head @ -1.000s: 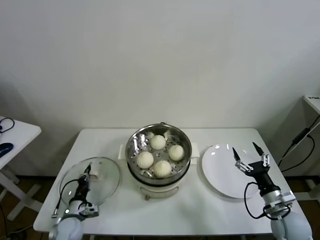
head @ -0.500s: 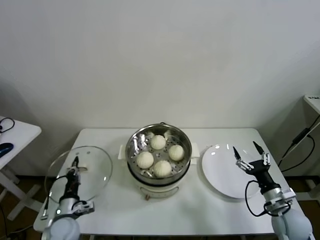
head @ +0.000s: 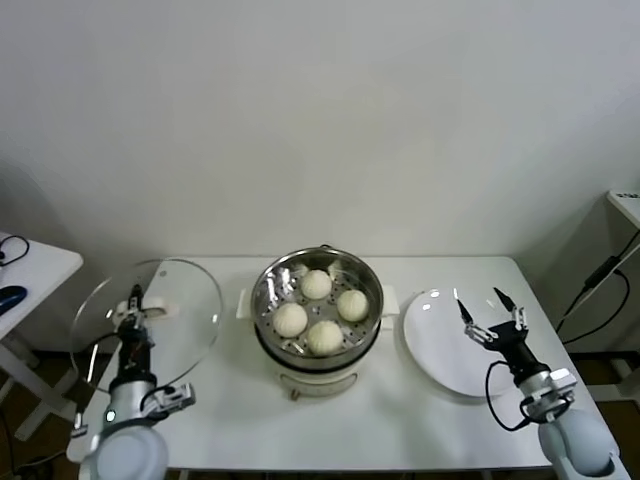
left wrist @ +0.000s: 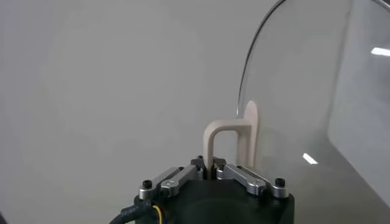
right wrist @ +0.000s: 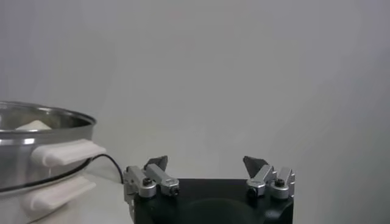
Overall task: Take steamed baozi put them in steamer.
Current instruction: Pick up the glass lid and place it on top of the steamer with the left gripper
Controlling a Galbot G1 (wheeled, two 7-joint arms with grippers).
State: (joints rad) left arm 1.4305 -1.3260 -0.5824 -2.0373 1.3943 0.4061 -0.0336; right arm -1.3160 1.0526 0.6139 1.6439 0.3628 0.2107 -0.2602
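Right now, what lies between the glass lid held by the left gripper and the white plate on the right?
In the head view, the steamer with four baozi stands between the glass lid and the white plate.

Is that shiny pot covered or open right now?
Open. The steamer shows four baozi; the left gripper holds the glass lid upright beside it.

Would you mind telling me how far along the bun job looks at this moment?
Loading looks done: all four steamed baozi sit on the perforated tray in the steamer, and the white plate is bare. In hand: the left hand holds the glass lid by its handle, tilted up off the table. The right hand hangs open over the plate. Left: probably covering the steamer.
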